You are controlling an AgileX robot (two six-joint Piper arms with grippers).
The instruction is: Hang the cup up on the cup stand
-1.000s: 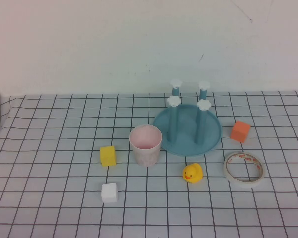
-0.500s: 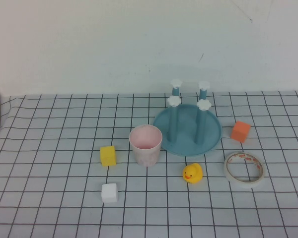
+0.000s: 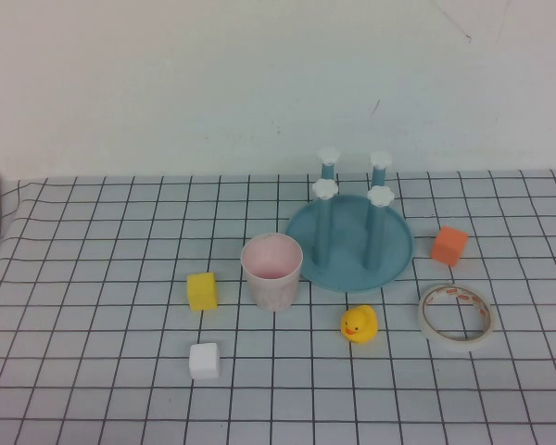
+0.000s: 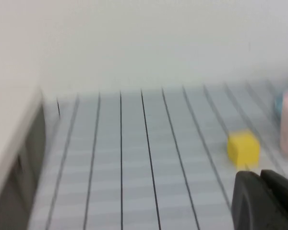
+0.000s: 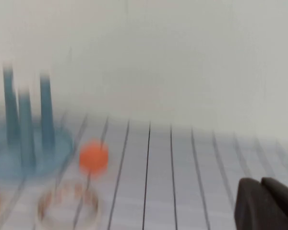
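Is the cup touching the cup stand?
Cannot tell. In the high view the cup stands upright right beside the cup stand, their edges meeting with no plain gap. Neither the left gripper nor the right gripper is near them.

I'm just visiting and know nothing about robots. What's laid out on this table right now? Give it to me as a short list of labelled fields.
cup: the cup stands upright, mouth up, on the table, beside the stand
stand: the cup stand, all four pegs bare
left gripper: left gripper out of the high view, fingers together, holding nothing
right gripper: right gripper likewise off to the side, fingers together, holding nothing
other items: yellow cube, white cube, orange cube, rubber duck, tape roll
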